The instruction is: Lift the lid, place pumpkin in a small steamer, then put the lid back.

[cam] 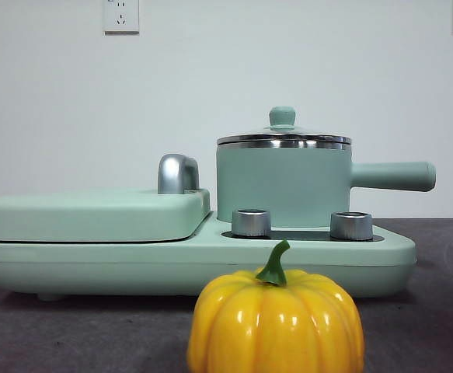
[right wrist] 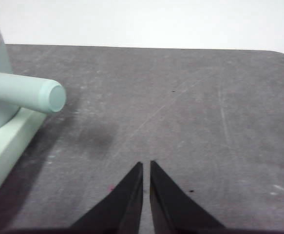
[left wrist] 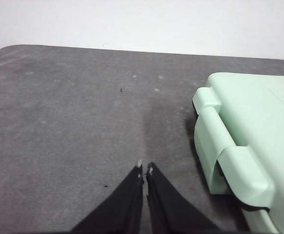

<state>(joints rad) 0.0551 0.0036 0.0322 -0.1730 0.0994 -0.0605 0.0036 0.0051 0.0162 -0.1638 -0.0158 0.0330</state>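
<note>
No readable text anywhere.
No lettering, brand, number or sign legible on appliance base (cam: 195,260), small steamer (cam: 284,183), pumpkin (cam: 277,322) or wall.

Bright, even light; white glare streaks the glossy pumpkin (cam: 276,322), which sits close and slightly soft.

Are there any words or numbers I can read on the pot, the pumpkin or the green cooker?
None: no words, numbers or brand marks show in any view.
The small steamer, its lid and the pumpkin are plain.
The silver knobs on the cooker base show no readable markings.
The wall sockets carry no text.
</note>
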